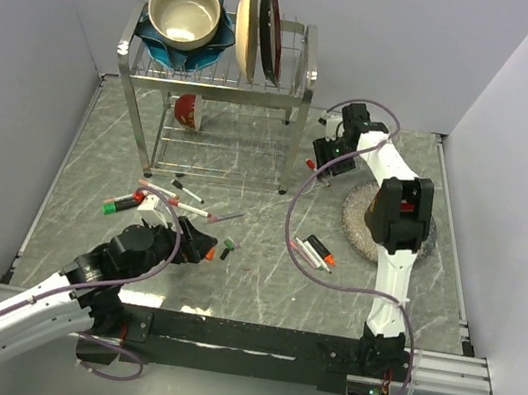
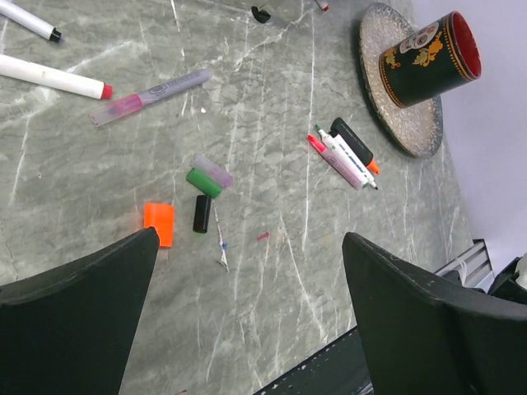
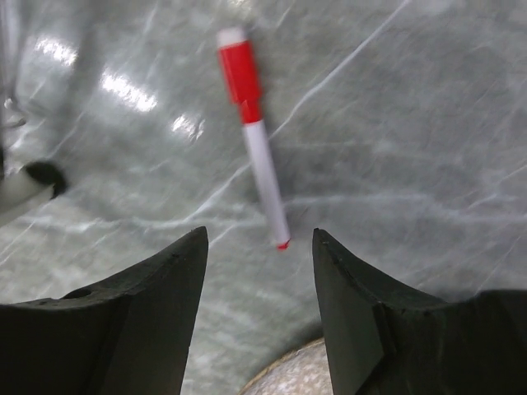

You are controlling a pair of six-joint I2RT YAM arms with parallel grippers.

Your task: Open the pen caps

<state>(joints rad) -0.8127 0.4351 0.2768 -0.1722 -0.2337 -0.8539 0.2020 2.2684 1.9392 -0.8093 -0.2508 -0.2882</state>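
The left claw (image 2: 251, 247) hangs released, its two fingers (image 2: 78, 313) spread wide with only the marble table (image 2: 272, 329) between them. Far ahead and to its left lie three pens. A white pen with a black tip (image 2: 29, 20) and a white pen with a red end (image 2: 53, 76) both run left to right with the coloured end on the right. A clear purple pen (image 2: 148, 96) slants away toward the right.

Straight ahead, nearer the left finger, lie four loose caps. An orange cap (image 2: 159, 224) sits just off that fingertip. A black cap (image 2: 201, 213) lies beside it, pointing lengthwise away from the claw. A green cap (image 2: 203, 182) lies crosswise, touching a lilac cap (image 2: 212, 171). A small black foot of the dish rack stands far ahead.

Ahead and to the right is a bundle of pens (image 2: 346, 152), at least three side by side, all slanting the same way; one is black with an orange end. Beyond them one mug (image 2: 428, 58) sits on one round mat (image 2: 403, 115).

The right claw (image 3: 259, 234) is released too, its fingers (image 3: 140, 321) apart and gripping nothing. One red-and-white pen (image 3: 255, 136) lies on the table just ahead of it. Its long axis points almost straight away, leaning slightly left. The red part is at the far end, and a small red point at the near end lies close to the gap between the fingertips. Whether it is capped, I cannot tell.
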